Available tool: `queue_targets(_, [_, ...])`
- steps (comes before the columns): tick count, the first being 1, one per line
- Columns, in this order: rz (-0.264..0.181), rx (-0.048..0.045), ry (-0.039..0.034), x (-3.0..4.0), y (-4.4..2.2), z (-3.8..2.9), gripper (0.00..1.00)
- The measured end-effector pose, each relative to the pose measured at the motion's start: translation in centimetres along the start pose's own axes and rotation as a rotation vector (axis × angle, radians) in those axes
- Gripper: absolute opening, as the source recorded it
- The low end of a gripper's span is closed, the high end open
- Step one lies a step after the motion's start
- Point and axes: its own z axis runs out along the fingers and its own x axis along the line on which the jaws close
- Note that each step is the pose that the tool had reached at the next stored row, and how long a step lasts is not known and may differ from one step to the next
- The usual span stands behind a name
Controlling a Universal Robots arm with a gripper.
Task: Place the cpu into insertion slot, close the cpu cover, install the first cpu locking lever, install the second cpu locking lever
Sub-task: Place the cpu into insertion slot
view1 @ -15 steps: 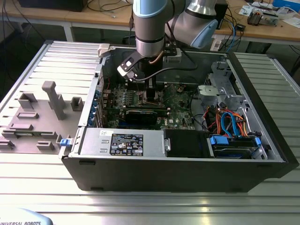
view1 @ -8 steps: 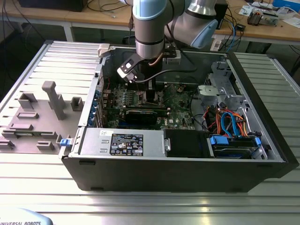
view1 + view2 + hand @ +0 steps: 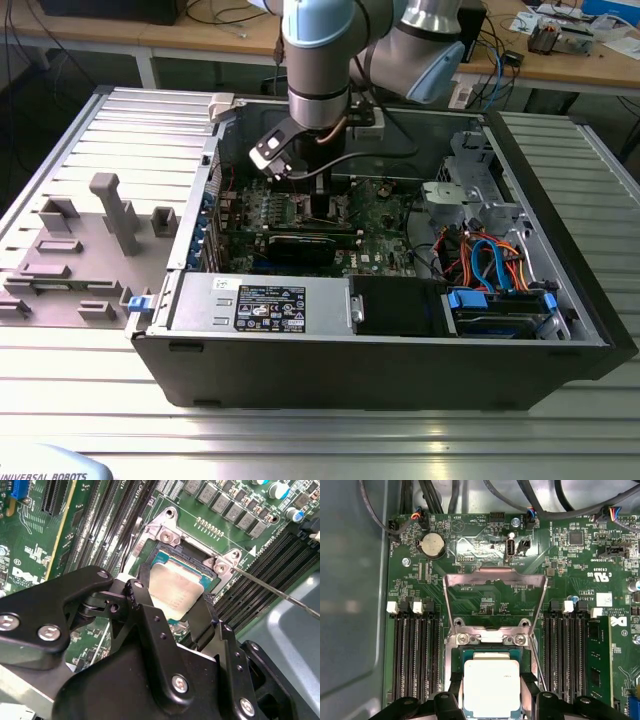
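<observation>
In both wrist views my gripper (image 3: 491,702) (image 3: 172,605) is shut on the cpu (image 3: 491,687) (image 3: 175,587), a flat silver square held by two opposite edges between the black fingers (image 3: 451,700). The chip sits right over the insertion slot (image 3: 491,653) (image 3: 172,557), whose dark rim shows past the chip's far edge; I cannot tell whether it rests in the slot. The cpu cover (image 3: 495,579) stands swung open beyond the slot. A thin wire lever (image 3: 272,589) sticks out beside the slot. In the exterior view the gripper (image 3: 318,192) reaches down into the open computer case.
Long black memory slots (image 3: 417,660) (image 3: 565,655) flank the socket. A coin battery (image 3: 433,545) and cables (image 3: 545,500) lie beyond the cover. The grey case wall (image 3: 350,605) is close by. The power supply (image 3: 260,300) and drive cables (image 3: 490,260) fill the case's front.
</observation>
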Motion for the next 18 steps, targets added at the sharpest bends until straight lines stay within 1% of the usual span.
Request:
queue_targets(7, [0.004, 0.0002, -0.0007, -0.02, -0.06, 0.41, 0.54])
queue_targets(18, [0.013, -0.0002, -0.0011, -0.01, -0.03, 0.45, 0.54])
